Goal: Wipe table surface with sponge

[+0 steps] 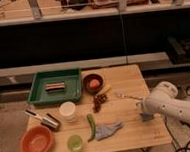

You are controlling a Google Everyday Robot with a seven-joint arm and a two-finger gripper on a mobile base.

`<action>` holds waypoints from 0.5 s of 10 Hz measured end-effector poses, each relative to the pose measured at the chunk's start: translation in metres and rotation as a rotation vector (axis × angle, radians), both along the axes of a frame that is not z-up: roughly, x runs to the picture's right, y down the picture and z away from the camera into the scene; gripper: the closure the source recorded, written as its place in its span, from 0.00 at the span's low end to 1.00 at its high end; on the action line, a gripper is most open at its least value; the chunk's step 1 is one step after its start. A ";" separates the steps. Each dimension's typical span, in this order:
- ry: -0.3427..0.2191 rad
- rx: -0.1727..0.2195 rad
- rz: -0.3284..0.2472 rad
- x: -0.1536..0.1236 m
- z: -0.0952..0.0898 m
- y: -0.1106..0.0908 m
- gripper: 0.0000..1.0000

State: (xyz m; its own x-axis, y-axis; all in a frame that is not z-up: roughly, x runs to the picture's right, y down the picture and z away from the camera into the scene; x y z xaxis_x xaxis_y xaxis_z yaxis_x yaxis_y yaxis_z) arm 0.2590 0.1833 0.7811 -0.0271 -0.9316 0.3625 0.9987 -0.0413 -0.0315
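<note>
A dark, striped sponge-like block (55, 86) lies inside the green tray (40, 97) at the back left of the wooden table (129, 77). My gripper (144, 114) hangs from the white arm (174, 106) over the table's right side, just above the surface, far from the tray. A small dark grey object shows in it. A crumpled grey cloth (107, 130) lies near the front middle, to the left of the gripper.
Also on the table are a dark bowl with an orange fruit (93, 83), grapes (98, 103), a fork (127, 95), a white cup (68, 111), a green pepper (91, 126), a green cup (74, 143), an orange bowl (36, 142) and a metal tool (43, 119). A dark shelf unit stands behind.
</note>
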 end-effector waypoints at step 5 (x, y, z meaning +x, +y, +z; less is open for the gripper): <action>-0.098 -0.090 -0.086 -0.052 -0.002 0.023 0.69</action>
State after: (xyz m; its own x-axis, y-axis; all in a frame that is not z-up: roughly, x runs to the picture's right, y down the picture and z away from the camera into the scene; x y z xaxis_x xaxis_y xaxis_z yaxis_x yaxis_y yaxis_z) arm 0.2067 0.2064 0.7795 -0.1450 -0.8879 0.4366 0.9894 -0.1254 0.0735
